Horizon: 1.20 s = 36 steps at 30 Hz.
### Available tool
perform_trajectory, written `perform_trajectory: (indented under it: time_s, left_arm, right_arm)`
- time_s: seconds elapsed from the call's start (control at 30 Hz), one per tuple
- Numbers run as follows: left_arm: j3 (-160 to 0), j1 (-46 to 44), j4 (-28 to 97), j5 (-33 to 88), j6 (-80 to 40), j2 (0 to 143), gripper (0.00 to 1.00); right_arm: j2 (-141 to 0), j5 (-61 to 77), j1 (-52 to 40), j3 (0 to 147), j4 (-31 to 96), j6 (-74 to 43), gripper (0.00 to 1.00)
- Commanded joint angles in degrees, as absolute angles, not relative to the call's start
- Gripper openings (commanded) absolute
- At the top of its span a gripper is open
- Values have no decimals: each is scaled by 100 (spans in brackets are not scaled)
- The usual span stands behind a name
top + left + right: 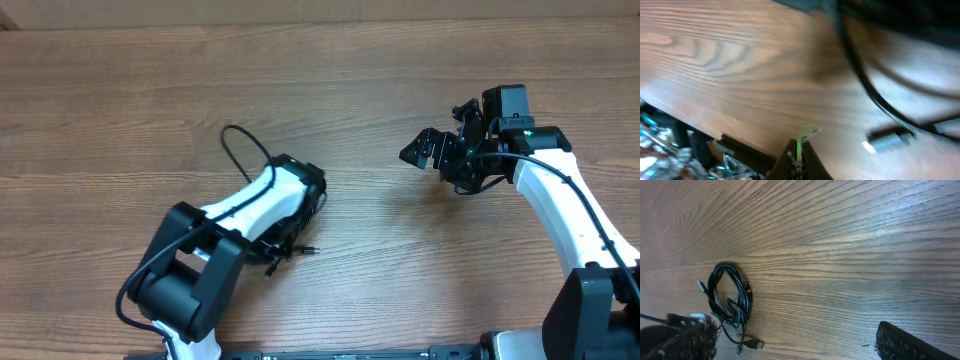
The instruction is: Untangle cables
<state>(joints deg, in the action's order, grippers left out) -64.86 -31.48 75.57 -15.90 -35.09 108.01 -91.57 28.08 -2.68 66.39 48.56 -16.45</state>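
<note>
Overhead: cables (236, 146) coiled on table (400, 60) under left arm (250, 200), loop poking out beyond it; left gripper (800, 152) pinched shut, no cord visibly between jaws; right gripper (427, 150) wide open, empty, well apart; risk: blind pull drags whole coil, tightening tangle.

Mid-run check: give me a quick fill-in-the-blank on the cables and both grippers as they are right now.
1. The left gripper has its jaws ____.
2. The right gripper stands ____ above the table, apart from the cables.
3. In the overhead view the cables lie on the robot's ____ side of the table.

Missing words: shut; open; left
</note>
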Motion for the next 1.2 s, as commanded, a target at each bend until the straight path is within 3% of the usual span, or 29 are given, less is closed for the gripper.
perform_trajectory:
  time_s: [0.0, 0.23, 0.4, 0.63, 1.17]
  left_arm:
    - [-6455, -2746, 7273, -1789, -4003, 10634, 9]
    - [-6455, -1702, 6007, -399, -3339, 10637, 24]
    - [-6455, -1116, 5599, 1052, -2373, 10637, 23]
    - [-6455, -458, 5677, 2198, -1382, 10637, 17]
    - [-6565, 104, 5452, 3291, -1240, 10637, 19]
  right_arm:
    - [-9164, 2783, -294, 6757, 4829, -1629, 100]
    - [-9164, 2783, -294, 6757, 4829, -1629, 100]
    - [-9164, 2783, -294, 6757, 4829, -1629, 100]
    - [-9164, 2633, -294, 6757, 4812, -1632, 100]
    - [-9164, 2635, -294, 6757, 4805, -1632, 100]
